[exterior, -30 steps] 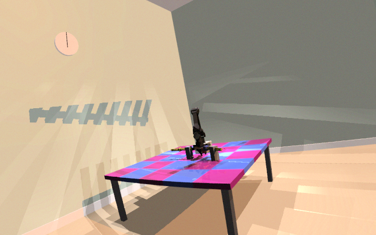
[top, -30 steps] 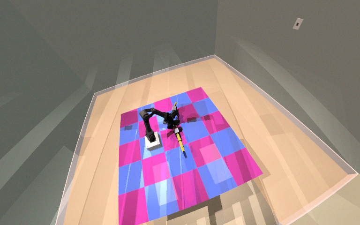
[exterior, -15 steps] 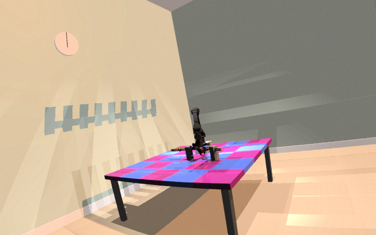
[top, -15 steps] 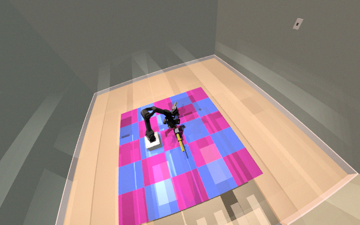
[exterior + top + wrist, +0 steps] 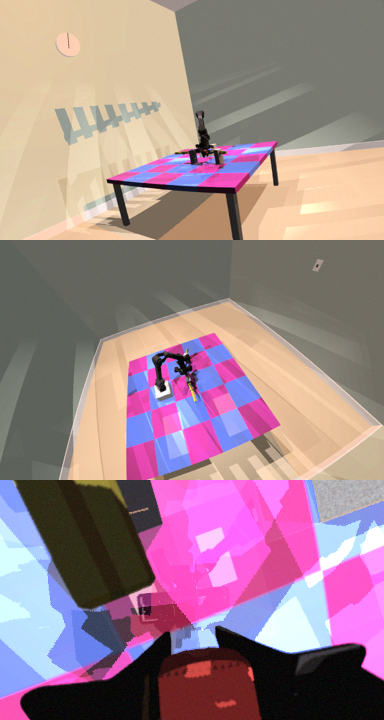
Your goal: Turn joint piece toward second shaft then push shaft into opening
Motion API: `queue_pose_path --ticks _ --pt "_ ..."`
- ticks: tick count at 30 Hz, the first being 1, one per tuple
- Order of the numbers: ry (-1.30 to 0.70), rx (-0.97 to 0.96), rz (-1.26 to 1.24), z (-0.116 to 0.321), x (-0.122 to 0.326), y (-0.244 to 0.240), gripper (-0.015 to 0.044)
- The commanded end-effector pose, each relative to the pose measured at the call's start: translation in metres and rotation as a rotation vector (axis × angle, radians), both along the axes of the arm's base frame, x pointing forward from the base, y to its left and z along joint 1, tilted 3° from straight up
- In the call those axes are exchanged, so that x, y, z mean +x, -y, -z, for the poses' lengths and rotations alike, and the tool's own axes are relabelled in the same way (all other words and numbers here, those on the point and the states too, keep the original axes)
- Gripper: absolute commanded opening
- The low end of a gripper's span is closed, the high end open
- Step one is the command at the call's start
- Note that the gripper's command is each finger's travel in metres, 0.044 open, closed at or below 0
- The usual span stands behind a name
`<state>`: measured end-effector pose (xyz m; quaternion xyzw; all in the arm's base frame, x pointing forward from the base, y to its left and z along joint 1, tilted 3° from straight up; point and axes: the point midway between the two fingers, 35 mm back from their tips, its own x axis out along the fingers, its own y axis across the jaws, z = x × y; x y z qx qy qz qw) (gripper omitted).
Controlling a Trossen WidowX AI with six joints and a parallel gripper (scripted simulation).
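My gripper (image 5: 187,375) (image 5: 203,155) (image 5: 193,633) is shut on the red joint piece (image 5: 210,692); its sides lie between the dark fingers in the wrist view. A dark yellow shaft (image 5: 82,545) ends in the upper left of the wrist view, apart from the joint piece. One yellow shaft (image 5: 192,392) (image 5: 182,152) sticks out of a block (image 5: 188,379) (image 5: 193,156). Another yellow shaft (image 5: 187,351) (image 5: 223,152) sticks out of the other block (image 5: 218,156). The gripper hides the meeting place in the top and exterior views; the direction of the joint's opening cannot be told.
The arm's white base (image 5: 163,393) stands beside the two blocks on the pink and blue checked table (image 5: 198,438) (image 5: 186,180). A dark block (image 5: 142,505) stands behind the shaft in the wrist view. A grey surface (image 5: 350,497) shows at its top right.
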<state>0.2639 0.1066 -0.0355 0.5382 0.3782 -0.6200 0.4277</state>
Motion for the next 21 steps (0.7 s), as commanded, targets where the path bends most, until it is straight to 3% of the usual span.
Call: queue_pose_path --ticks 1,21 --pt "-0.021 -0.061 -0.045 -0.003 0.0014 0.002 0.0" --pt "-0.032 -0.087 -0.05 -0.0043 0.0013 0.0028 0.0"
